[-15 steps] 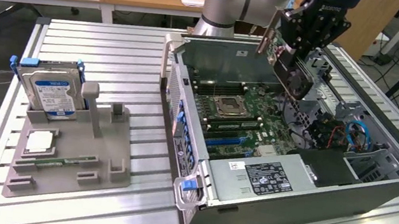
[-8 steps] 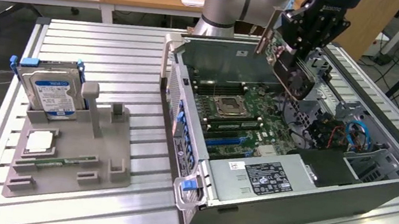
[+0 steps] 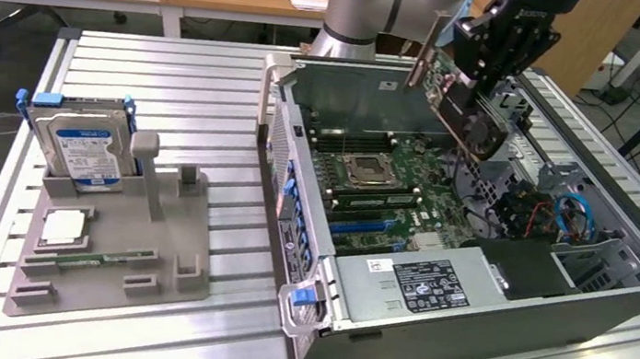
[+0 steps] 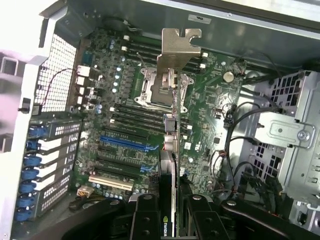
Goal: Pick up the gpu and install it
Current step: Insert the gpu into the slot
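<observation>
My gripper is shut on the gpu, a dark card with a silver bracket at one end. The card hangs tilted in the air above the open computer case, over the far right part of the motherboard. In the wrist view the gpu shows edge-on, clamped between my two black fingers, my gripper around its near end. Its bracket points away over the CPU socket. The blue slot lies below, off to one side of the card.
A grey fixture on the exterior view's left holds a hard drive, a CPU and a green memory stick. Inside the case sit the power supply, cables and a metal drive cage.
</observation>
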{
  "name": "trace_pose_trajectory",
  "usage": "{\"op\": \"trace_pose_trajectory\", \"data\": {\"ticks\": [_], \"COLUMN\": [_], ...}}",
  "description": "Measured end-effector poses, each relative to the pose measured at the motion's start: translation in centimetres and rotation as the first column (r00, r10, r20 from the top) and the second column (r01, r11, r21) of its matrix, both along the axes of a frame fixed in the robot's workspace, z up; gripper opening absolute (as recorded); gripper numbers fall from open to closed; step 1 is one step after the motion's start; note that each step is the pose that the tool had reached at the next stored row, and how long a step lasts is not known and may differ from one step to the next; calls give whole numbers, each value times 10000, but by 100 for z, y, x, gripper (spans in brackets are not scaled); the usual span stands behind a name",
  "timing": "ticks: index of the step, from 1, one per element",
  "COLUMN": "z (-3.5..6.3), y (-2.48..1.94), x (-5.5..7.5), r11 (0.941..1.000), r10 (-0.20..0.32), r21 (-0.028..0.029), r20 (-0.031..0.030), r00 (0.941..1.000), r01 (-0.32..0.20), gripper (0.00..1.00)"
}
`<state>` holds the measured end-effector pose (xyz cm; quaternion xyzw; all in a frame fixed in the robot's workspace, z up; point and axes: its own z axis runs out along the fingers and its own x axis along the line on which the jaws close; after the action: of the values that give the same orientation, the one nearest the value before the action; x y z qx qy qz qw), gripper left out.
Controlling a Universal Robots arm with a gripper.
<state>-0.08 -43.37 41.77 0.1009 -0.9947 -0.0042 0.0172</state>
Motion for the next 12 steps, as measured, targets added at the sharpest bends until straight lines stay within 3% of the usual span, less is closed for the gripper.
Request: {"op": "trace_pose_trajectory", "data": {"ticks": [12], "z": [-1], "y": [0], "x": [6], "r11": [9963], "r10": [862], "r21": [-1], "r20": [0], "r00": [9963], "r01": [-862], "gripper": [26]}}
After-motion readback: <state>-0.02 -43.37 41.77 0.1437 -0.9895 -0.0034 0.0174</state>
